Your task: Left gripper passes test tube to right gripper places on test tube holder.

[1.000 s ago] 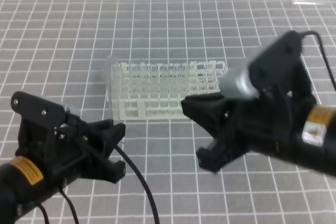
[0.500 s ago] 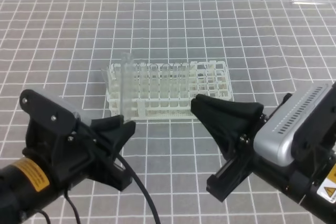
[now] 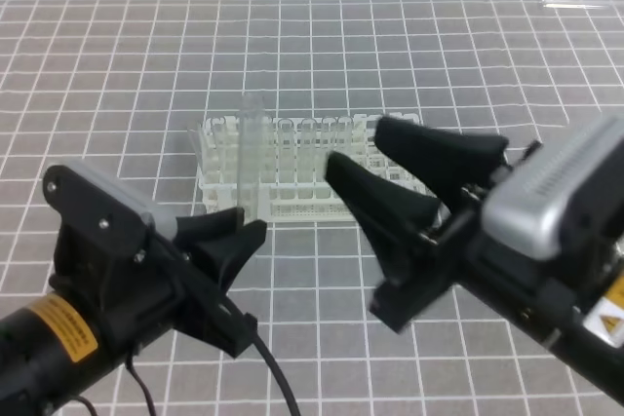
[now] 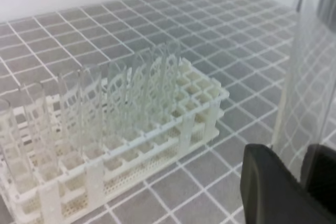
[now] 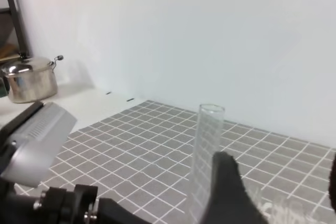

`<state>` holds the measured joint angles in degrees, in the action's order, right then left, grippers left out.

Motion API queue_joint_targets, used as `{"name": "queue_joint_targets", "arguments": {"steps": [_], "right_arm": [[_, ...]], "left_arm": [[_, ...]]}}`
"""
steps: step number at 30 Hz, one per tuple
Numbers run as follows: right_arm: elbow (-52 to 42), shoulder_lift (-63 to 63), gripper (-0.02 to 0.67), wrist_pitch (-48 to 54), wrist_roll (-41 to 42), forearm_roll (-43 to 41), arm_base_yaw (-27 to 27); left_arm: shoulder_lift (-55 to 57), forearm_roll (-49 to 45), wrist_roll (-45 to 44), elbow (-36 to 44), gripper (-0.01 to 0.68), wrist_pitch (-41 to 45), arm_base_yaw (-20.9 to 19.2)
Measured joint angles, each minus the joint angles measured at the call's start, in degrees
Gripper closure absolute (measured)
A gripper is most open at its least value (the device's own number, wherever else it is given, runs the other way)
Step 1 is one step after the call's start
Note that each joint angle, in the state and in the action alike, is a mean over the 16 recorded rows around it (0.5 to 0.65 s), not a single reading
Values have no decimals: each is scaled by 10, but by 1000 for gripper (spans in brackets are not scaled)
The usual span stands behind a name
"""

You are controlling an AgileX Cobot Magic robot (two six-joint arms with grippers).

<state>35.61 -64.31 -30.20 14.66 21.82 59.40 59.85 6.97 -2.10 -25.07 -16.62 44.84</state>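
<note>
Clear test tube [image 3: 252, 153] in left gripper [image 3: 237, 236]

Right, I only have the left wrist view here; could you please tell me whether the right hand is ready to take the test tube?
Observer: In the high view the right hand is open. Its jaws are spread wide just right of the test tube, not around it.
Operator: Thank you. Which end of the tube is up?
Observer: The right wrist view shows its open rim on top.
Operator: Is anything else near the arms?
Observer: That view also shows a lidded steel pot on a white surface beyond the mat, away from the tube.
</note>
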Motion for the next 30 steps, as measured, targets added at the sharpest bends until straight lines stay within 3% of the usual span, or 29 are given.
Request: {"name": "queue_joint_targets", "arguments": {"steps": [4,8,18,30], "right_arm": [[22,-18,288,1,-11,-1,0],[40,-37,256,2,-34,-22,0],[53,-60,250,7,-125,-114,0],[54,-84,252,15,-196,-177,2]], "left_arm": [[0,0,18,15,613,-37,0],[0,-7,43,47,625,-106,0],[0,-56,89,129,619,-240,0],[25,-126,133,140,608,-253,0]]}}
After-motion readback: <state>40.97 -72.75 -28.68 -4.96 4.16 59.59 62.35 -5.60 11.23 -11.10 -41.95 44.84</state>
